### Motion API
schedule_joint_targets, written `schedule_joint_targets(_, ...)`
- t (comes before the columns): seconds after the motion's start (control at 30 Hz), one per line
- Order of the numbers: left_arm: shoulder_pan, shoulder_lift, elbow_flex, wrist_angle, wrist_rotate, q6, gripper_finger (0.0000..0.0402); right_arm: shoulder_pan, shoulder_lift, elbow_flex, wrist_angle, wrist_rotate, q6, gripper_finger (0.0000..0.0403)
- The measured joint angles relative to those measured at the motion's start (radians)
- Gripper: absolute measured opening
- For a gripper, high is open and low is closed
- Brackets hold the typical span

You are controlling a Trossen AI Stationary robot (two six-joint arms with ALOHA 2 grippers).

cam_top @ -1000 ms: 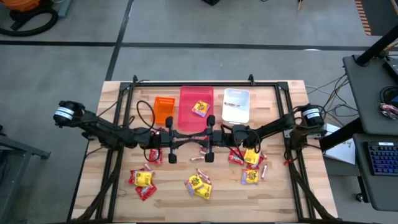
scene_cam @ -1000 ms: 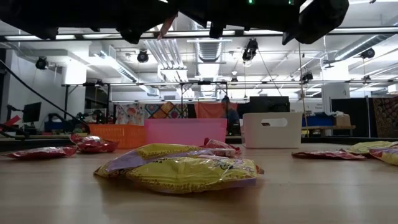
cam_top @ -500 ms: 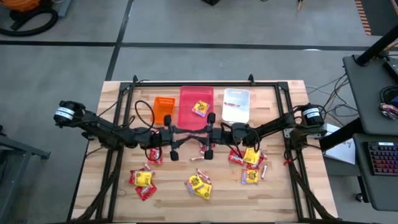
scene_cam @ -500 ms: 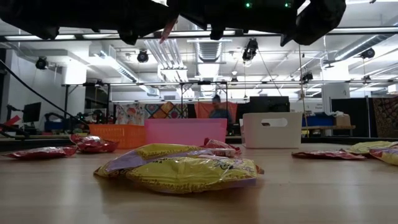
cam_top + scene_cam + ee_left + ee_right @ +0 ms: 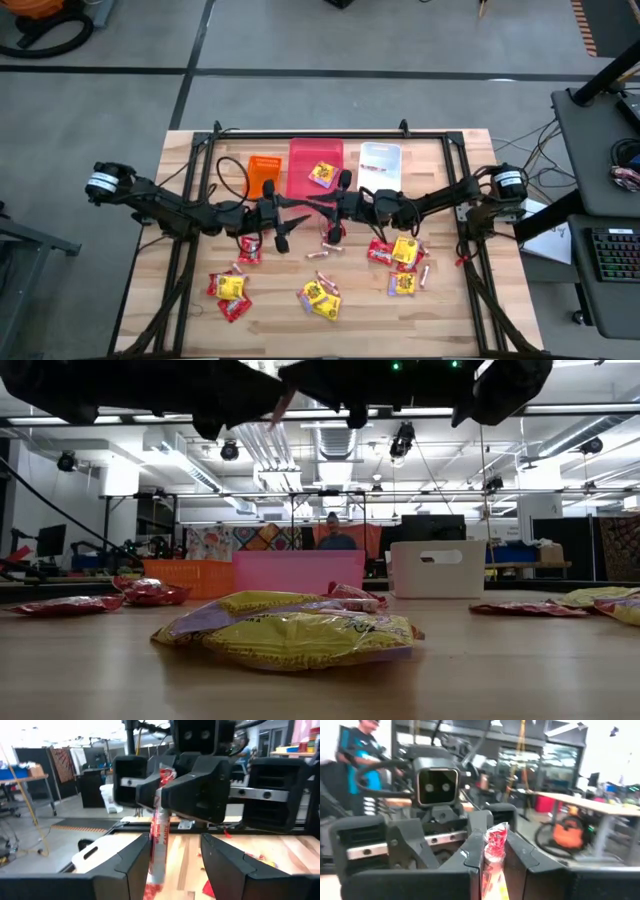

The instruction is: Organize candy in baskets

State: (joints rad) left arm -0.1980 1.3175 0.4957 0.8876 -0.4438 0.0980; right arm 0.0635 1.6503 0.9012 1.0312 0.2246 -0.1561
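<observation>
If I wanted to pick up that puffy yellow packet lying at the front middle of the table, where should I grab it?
Probably from straight above, pinching across the bulging middle of the yellow packet. It lies flat on the table, so coming in sideways leaves no edge to get under. Another packet overlaps its far side, so the near half looks safest.

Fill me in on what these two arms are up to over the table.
They are passing a thin red-and-white candy stick from one arm to the other, above the table. The right gripper is shut on the stick, while the left gripper has its fingers spread on either side of it. One yellow packet lies in the pink basket; many more candies are scattered on the table.
</observation>
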Motion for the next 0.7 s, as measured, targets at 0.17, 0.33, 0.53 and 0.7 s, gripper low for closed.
schedule_joint_targets(0.17, 0.017, -0.035, 0.0, -0.11, -0.023, -0.041, 0.0167, -0.01, -0.071, 0.0, -0.161, 0.153, -0.034, 0.0034)
schedule_joint_targets(0.33, 0.03, -0.143, -0.001, -0.337, -0.093, -0.09, 0.0167, -0.043, -0.204, 0.003, -0.546, 0.364, -0.008, 0.0034)
schedule_joint_targets(0.53, 0.075, -0.282, 0.0, -0.552, -0.1, -0.127, 0.0167, -0.22, -0.318, 0.009, -1.108, 0.454, 0.337, 0.0034)
schedule_joint_targets(0.7, 0.112, -0.323, -0.001, -0.574, -0.101, -0.134, 0.0168, -0.397, -0.29, -0.001, -1.341, 0.383, 0.542, 0.0036)
